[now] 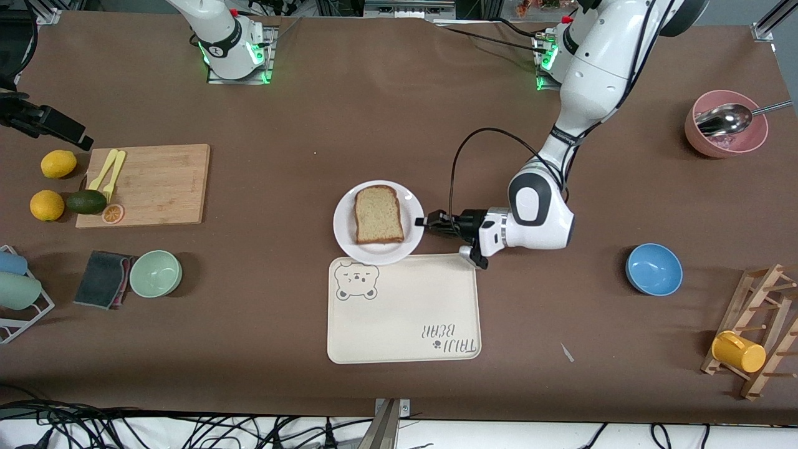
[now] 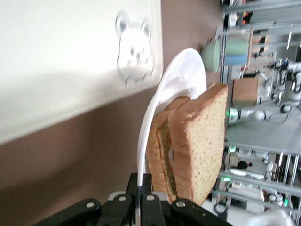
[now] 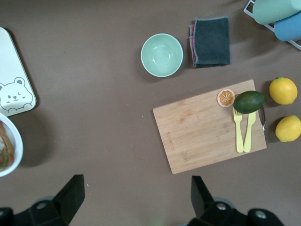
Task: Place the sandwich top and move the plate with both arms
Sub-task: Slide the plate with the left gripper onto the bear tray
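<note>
Left gripper (image 1: 427, 221) is clamped on plate (image 1: 345, 234) rim; sandwich top (image 1: 377, 214) already placed. Right gripper (image 3: 134, 195) is held wide over table, waiting; plate move under way.

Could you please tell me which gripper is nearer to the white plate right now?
Left. The left gripper grips the plate rim; the right gripper hangs open above bare table near the cutting board.

1. Setting: robotics laboratory, staged as a kitchen.
2. Evidence: two arm bases (image 1: 234, 47) bolted to a brown-covered worktop (image 1: 374, 125); loose cables (image 1: 62, 424) along its edge; aluminium framing (image 2: 263, 141) and racks around it.
3. Props: cutting board (image 1: 153, 184), bowls, mug rack (image 1: 757, 330).
</note>
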Action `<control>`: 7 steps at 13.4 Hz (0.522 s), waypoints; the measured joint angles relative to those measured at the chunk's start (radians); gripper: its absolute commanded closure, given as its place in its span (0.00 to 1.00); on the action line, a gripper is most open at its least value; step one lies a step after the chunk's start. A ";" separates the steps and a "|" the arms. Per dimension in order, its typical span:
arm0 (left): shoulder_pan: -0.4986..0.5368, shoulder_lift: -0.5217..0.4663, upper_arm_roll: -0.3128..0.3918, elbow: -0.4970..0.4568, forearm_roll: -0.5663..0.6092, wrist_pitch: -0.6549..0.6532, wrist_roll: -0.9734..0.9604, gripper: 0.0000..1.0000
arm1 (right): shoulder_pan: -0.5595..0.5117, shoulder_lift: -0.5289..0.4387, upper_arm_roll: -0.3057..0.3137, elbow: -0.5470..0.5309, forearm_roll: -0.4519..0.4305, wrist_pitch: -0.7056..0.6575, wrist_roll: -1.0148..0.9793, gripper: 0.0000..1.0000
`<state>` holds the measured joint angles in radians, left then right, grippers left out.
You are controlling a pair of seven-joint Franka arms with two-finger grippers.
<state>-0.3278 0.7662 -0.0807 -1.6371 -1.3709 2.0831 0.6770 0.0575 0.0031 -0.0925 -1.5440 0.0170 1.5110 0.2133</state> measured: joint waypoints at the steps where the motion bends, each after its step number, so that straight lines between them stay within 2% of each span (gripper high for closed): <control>1: 0.006 0.001 0.003 0.031 0.000 -0.001 -0.037 1.00 | 0.000 0.000 0.000 0.000 0.000 -0.001 0.000 0.00; 7: 0.098 0.056 0.016 0.161 0.000 -0.001 -0.118 1.00 | 0.000 0.000 0.000 0.000 0.000 -0.022 0.000 0.00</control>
<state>-0.2294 0.8222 -0.0644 -1.4761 -1.3709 2.0816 0.5588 0.0575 0.0031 -0.0923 -1.5439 0.0169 1.4886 0.2133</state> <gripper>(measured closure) 0.956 0.000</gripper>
